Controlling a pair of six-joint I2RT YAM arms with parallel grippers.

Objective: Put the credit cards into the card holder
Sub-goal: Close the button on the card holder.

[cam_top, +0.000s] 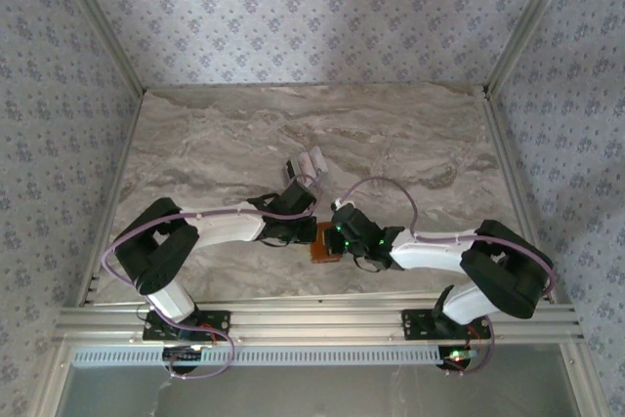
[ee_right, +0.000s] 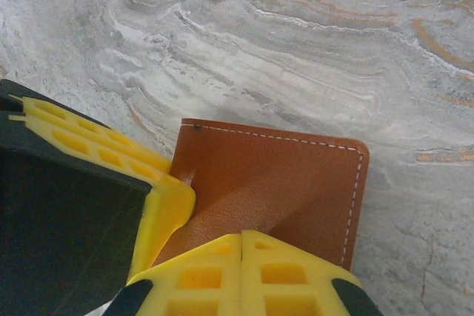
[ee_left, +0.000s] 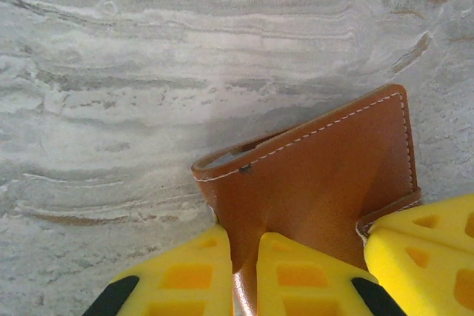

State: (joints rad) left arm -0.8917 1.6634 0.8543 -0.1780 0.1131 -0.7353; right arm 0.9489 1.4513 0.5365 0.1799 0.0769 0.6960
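**A:** So, where does the holder (ee_left: 326, 172) lie?

**B:** On the desk (cam_top: 225, 134), mid-width and toward 6 o'clock in the top view. It sits between the two arms' ends, with its tan outside up and white stitching along its edges.

**A:** And the left pincer (ee_left: 246, 246)?

**B:** Clenched on the holder. Its own camera shows a ridge of leather squeezed up between the two yellow fingers.

**A:** The right pincer (ee_right: 242, 246)?

**B:** Also clenched, fingers pressed together at the holder's near edge. The leather creases toward them, so it grips the holder too. In the left wrist view, one of its fingers (ee_left: 422, 249) touches the holder's corner at 4 o'clock. In the right wrist view, a left finger (ee_right: 159, 190) touches the holder's edge at 9 o'clock.

**A:** Anything inside the holder?

**B:** The left wrist view shows its mouth gaping slightly at 10 o'clock, with a pale strip in the slit. I cannot tell whether that is lining or a card.

**A:** Where are the cards (cam_top: 311, 160)?

**B:** Outside it, a small pale cluster on the bare desk at 12 o'clock from the holder, just beyond the left arm's end. They are too small to count.
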